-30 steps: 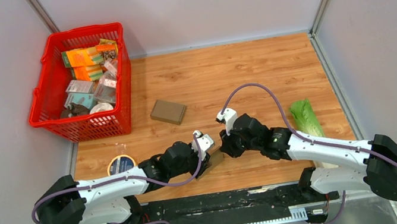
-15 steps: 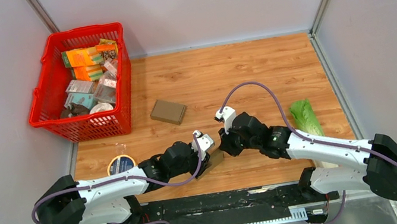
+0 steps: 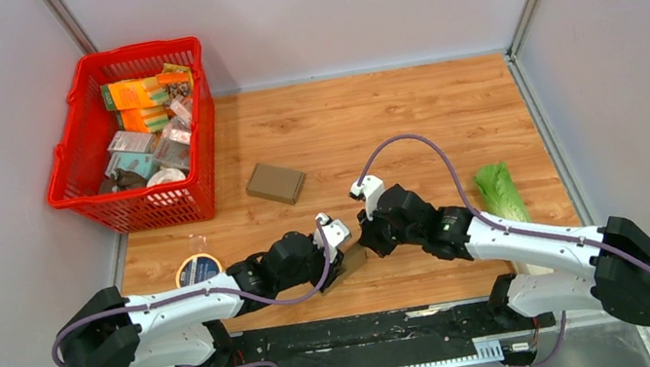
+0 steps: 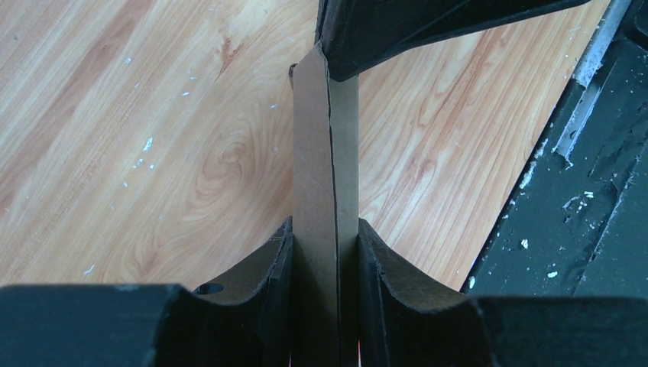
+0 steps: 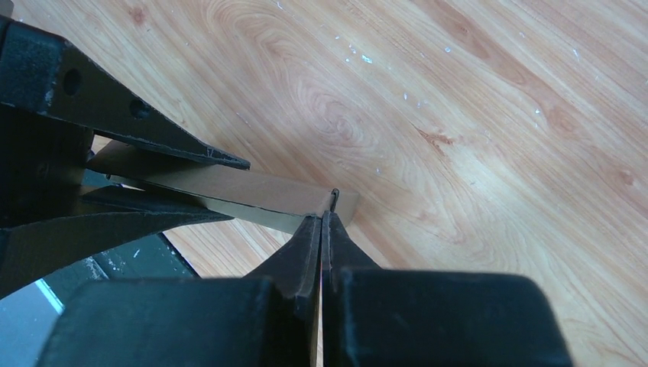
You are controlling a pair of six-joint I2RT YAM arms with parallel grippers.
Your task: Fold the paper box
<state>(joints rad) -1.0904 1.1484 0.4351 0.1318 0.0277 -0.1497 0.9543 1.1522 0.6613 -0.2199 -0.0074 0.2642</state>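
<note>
Stretched low and inward, left fingers (image 4: 264, 279) clamp the paper box (image 4: 322, 168); right fingers (image 5: 299, 256) pinch its end.

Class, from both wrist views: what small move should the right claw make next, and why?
Probably pull gently outward to spread the paper box: the left claw clamps one end, and the right claw is shut on a thin edge at the other.

Matt brown card paper box (image 4: 325, 153); smooth wood-grain table (image 4: 153, 153); plastic basket (image 3: 157, 206).
</note>
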